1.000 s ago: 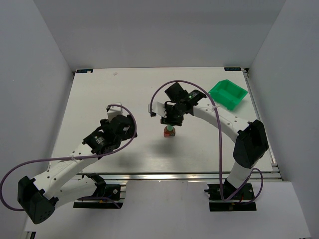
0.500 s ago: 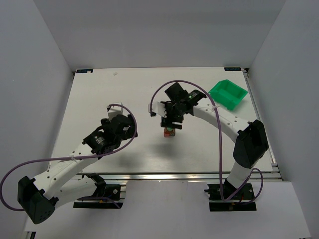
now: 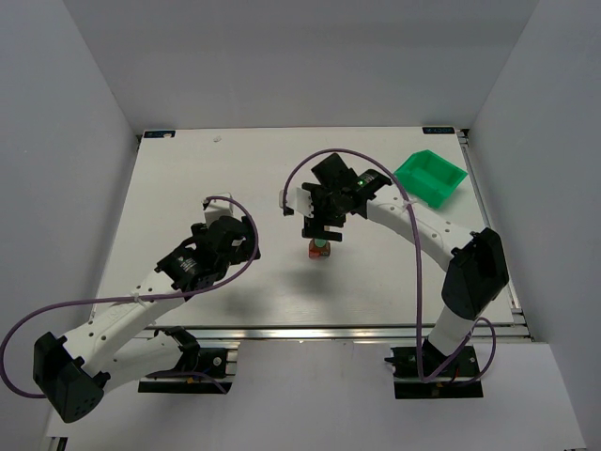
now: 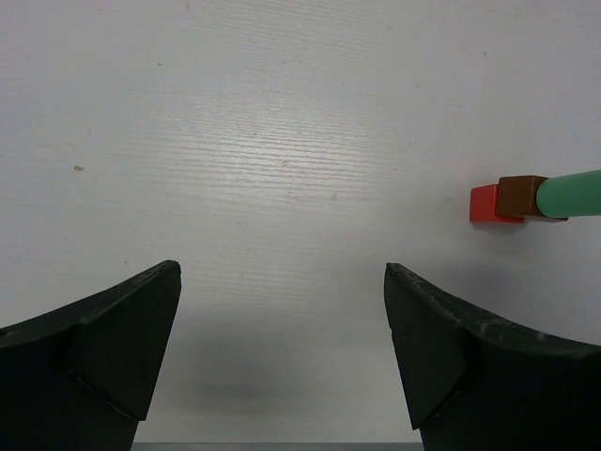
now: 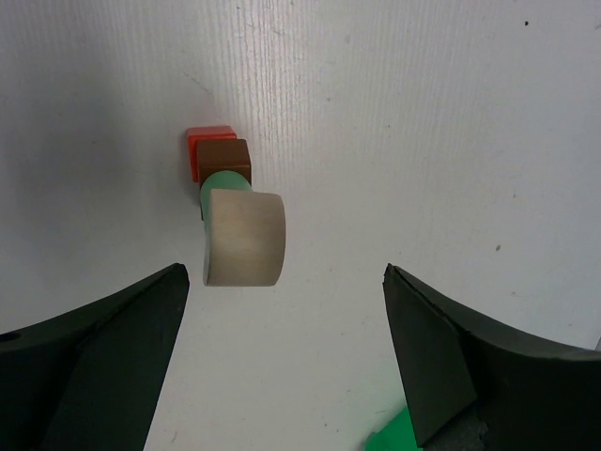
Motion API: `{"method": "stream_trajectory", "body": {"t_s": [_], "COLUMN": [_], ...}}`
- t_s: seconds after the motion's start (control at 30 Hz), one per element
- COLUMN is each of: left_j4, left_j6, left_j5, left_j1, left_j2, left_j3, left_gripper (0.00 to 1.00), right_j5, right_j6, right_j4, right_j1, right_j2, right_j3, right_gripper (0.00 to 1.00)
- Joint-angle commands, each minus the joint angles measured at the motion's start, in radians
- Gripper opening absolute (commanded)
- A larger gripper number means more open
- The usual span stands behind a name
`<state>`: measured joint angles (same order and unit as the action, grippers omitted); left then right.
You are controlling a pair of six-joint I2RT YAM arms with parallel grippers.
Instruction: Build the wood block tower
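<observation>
while the right jaws stand wide apart and hold nothing, the wood block tower (image 5: pixel 225 180) stands on the counter (image 5: pixel 423 141) directly under them, in the gap between the two fingers and closer to the one on the left side of the wrist view. it touches neither finger, as far as i can see. from bottom to top it is a red block (image 5: pixel 208 137), a brown block (image 5: pixel 223 158), a green cylinder (image 5: pixel 222 184) and a cream rounded block (image 5: pixel 246 239). the left jaws are also wide and empty; for them the tower is far off, beyond the right finger and well apart.

i judge that the step in hand is the release of the cream piece on top. the next move asks the right arm (image 3: pixel 413 221) to rise straight up, without any side drift, because the stack is thin and a small touch could tip it. i see no loose block on the counter; whether the green bin (image 3: pixel 430 176) holds more, i cannot tell.
</observation>
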<state>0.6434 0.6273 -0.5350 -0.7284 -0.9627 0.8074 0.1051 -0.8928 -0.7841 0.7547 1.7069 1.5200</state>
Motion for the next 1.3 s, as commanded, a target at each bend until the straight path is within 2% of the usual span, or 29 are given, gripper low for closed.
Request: {"method": "stream_trajectory", "body": {"t_s": [0.0, 0.77, 1.0, 1.17, 1.27], "left_j4": [-0.013, -0.022, -0.031, -0.036, -0.014], "left_j6": [-0.008, -0.021, -0.029, -0.035, -0.018], "left_j5": [0.000, 0.018, 0.030, 0.041, 0.033], "left_j1": [-0.003, -0.003, -0.006, -0.005, -0.005], "left_j2": [0.007, -0.004, -0.008, -0.018, -0.040], "left_j3": [0.038, 0.039, 0.036, 0.052, 0.081], "left_gripper": [0.98, 0.98, 0.98, 0.98, 0.98], "right_j5": [-0.031, -0.074, -0.022, -0.022, -0.062], "right_j6": [0.012, 0.012, -0.001, 0.012, 0.081], "right_j4": [0.037, 0.063, 0.014, 0.008, 0.043], "right_j1": [0.000, -0.002, 0.001, 0.000, -0.003], "right_j2": [-0.023, -0.030, -0.053, -0.092, -0.119], "right_j3": [-0.014, -0.043, -0.040, 0.006, 0.072], "right_gripper": [0.89, 0.89, 0.89, 0.90, 0.90]}}
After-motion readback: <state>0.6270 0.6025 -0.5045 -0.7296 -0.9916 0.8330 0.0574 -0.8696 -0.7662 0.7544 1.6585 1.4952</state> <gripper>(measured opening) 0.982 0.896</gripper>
